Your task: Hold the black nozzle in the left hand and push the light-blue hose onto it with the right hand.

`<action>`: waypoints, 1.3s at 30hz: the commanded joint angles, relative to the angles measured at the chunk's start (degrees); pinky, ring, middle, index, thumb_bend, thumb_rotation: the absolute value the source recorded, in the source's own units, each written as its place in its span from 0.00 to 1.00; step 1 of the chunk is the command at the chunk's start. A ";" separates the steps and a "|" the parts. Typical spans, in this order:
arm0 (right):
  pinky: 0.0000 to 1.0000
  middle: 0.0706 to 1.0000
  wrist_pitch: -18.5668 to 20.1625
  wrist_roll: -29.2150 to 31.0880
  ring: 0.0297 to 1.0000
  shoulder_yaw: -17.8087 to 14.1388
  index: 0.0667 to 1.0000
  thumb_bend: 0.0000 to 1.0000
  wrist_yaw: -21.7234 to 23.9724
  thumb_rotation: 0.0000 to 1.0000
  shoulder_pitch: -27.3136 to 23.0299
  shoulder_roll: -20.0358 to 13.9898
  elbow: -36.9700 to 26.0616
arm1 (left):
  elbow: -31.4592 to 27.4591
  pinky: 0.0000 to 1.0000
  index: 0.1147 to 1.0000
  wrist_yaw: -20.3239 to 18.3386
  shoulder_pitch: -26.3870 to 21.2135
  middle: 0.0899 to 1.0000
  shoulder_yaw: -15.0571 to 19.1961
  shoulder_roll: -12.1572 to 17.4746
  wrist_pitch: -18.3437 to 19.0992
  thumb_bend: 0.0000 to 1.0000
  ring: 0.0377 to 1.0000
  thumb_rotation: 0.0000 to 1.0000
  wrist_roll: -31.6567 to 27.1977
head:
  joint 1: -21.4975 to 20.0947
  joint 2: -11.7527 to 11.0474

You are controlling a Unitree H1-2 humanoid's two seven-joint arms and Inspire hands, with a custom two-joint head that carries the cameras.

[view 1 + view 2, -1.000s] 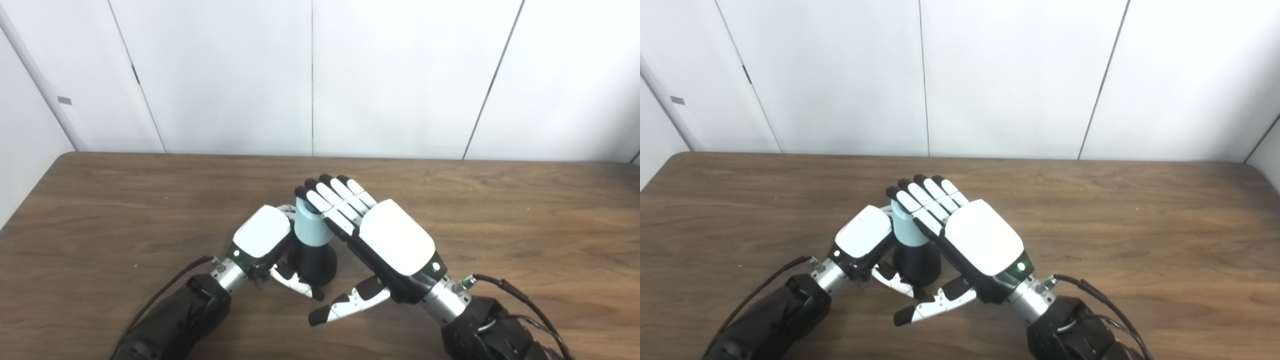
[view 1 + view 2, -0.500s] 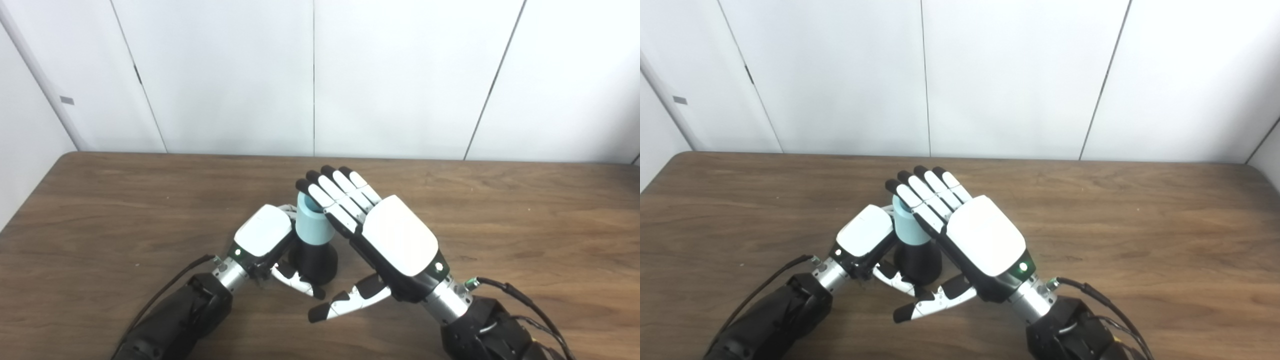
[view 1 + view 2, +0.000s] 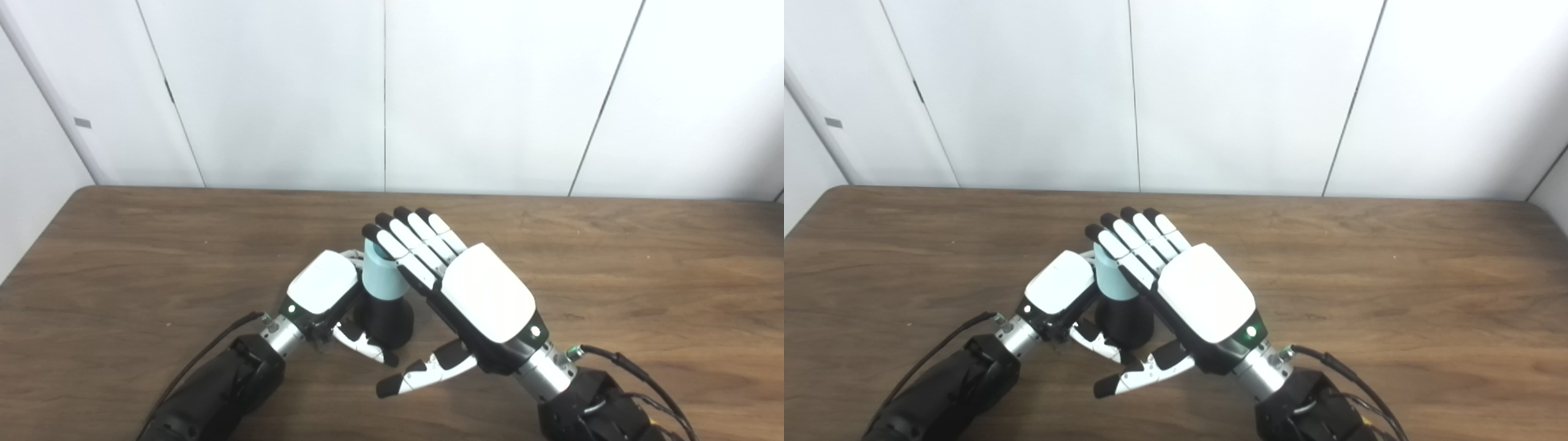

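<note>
Little had changed over the last second: the left hand point(image 3: 323, 288) still gripped the nozzle point(image 3: 384, 320) upright on the table point(image 3: 122, 257), hose point(image 3: 380, 277) seated on top, while the right hand point(image 3: 456, 282), fingers straight and apart, stayed alongside.

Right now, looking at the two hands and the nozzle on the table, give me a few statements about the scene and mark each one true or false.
1. The light-blue hose sits upright on top of the black nozzle. True.
2. The right hand is curled into a fist around the hose. False: its fingers are stretched out flat, with the nearest one lying over the hose's top rim.
3. The left hand is beside the nozzle, on its left. True.
4. The nozzle lies on its side on the table. False: it stands upright.
5. The left hand rests far from the nozzle, at the table's edge. False: it is right against it.
</note>
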 commanded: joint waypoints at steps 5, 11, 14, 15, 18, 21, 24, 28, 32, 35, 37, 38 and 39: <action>1.00 0.99 0.38 -0.39 1.00 -1.15 0.95 0.88 -0.66 0.83 -2.23 1.06 -1.67 | 11.33 0.67 0.42 -4.50 12.33 0.40 -7.71 -12.30 1.22 0.50 0.50 0.00 0.97 | 0.23 -0.72; 1.00 0.99 1.18 -0.18 1.00 -1.39 0.97 0.88 0.67 0.84 -2.27 1.26 -2.33 | 9.71 0.67 0.43 -4.91 12.86 0.40 -7.61 -12.09 1.44 0.50 0.49 0.00 0.62 | 0.54 0.18; 1.00 0.99 1.17 -0.35 1.00 -1.39 0.96 0.88 0.74 0.84 -2.36 1.49 -2.24 | 6.80 0.64 0.44 -5.78 13.39 0.40 -7.67 -11.56 2.02 0.50 0.49 0.00 0.52 | 0.48 0.04; 1.00 0.99 1.20 -0.44 1.00 -1.37 0.96 0.88 0.88 0.85 -2.35 1.51 -2.24 | 6.30 0.64 0.44 -6.18 13.48 0.40 -7.62 -11.49 2.10 0.50 0.49 0.00 0.33 | 0.45 0.13; 1.00 1.00 1.37 -0.40 1.00 -1.40 0.97 0.88 1.25 0.85 -2.56 1.63 -2.14 | 5.81 0.64 0.44 -6.32 13.64 0.40 -7.41 -11.49 1.98 0.50 0.48 0.00 0.08 | 0.54 0.25; 1.00 1.00 1.49 -0.48 1.00 -1.53 0.97 0.88 1.55 0.85 -2.93 1.71 -2.03 | 6.39 0.60 0.44 -5.51 13.48 0.39 -7.42 -11.58 1.55 0.50 0.47 0.00 0.43 | 0.51 0.11; 1.00 1.00 1.77 -0.95 1.00 -1.71 0.97 0.88 1.93 0.85 -3.44 1.87 -2.12 | 6.61 0.60 0.43 -5.32 13.48 0.39 -7.25 -11.58 1.29 0.50 0.47 0.00 0.26 | 0.19 0.26; 1.00 0.99 2.42 -2.15 1.00 -1.91 0.96 0.87 2.71 0.83 -3.80 2.04 -2.23 | 6.40 0.60 0.44 -5.45 13.61 0.39 -7.10 -11.60 1.77 0.50 0.46 0.00 1.24 | 0.19 0.24; 1.00 0.99 2.81 -2.39 1.00 -2.04 0.96 0.87 2.95 0.80 -4.26 1.95 -2.07 | 6.81 0.62 0.44 -4.82 13.66 0.40 -6.76 -11.82 1.33 0.50 0.46 0.00 1.88 | 0.14 0.20; 1.00 0.99 3.01 -2.40 1.00 -2.25 0.96 0.86 3.10 0.77 -4.80 1.88 -1.82 | 7.64 0.62 0.45 -4.48 13.55 0.39 -6.62 -12.06 0.99 0.50 0.45 0.00 2.05 | 0.12 0.12; 1.00 0.99 3.21 -2.50 1.00 -2.49 0.95 0.86 3.38 0.76 -5.22 1.81 -1.68 | 8.07 0.62 0.45 -4.29 13.49 0.40 -6.53 -12.21 0.84 0.50 0.44 0.00 2.04 | 0.02 0.10; 1.00 0.99 3.37 -2.66 1.00 -2.60 0.96 0.86 3.62 0.76 -5.43 1.75 -1.66 | 8.22 0.62 0.45 -4.25 13.46 0.40 -6.50 -12.26 0.80 0.50 0.44 0.00 2.03 | 0.03 0.09; 1.00 0.99 3.53 -2.87 1.00 -2.71 0.96 0.86 3.80 0.76 -5.66 1.69 -1.61 | 8.39 0.62 0.45 -4.12 13.42 0.41 -6.50 -12.28 0.70 0.50 0.44 0.00 2.07 | 0.04 0.09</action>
